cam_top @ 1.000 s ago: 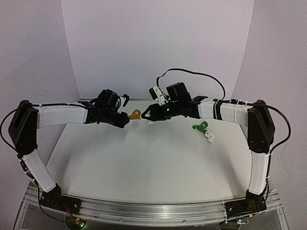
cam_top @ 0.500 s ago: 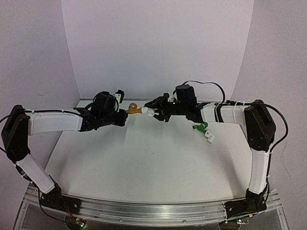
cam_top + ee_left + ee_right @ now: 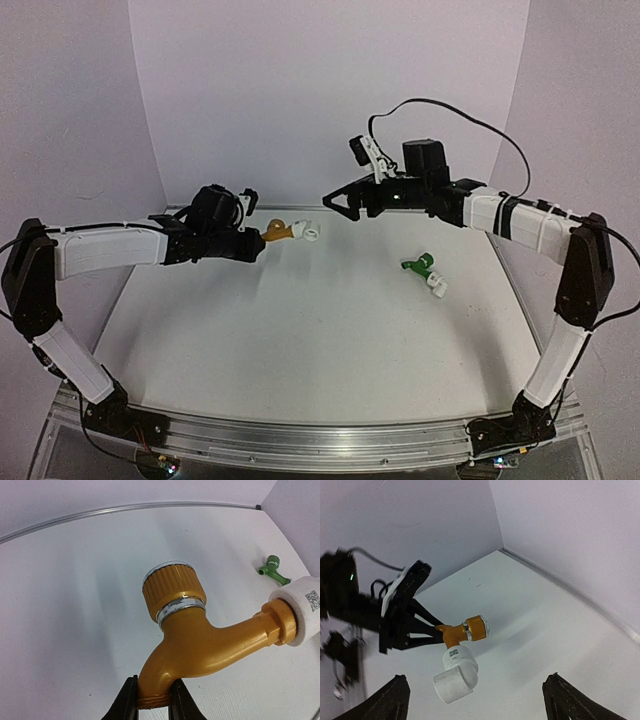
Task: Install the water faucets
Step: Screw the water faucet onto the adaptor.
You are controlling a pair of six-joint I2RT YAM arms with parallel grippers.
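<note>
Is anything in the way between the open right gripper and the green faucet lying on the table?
Nothing visible. The right gripper hangs open in the air, and only open space and bare table lie between it and the green faucet. The orange faucet is off to the side, held by the left gripper.

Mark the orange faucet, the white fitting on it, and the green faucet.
orange faucet (image 3: 200,642): left wrist view, on the curved body below the knob.
white fitting (image 3: 459,671): right wrist view, on the elbow's bend.
green faucet (image 3: 420,264): top external view, on its green body.
</note>
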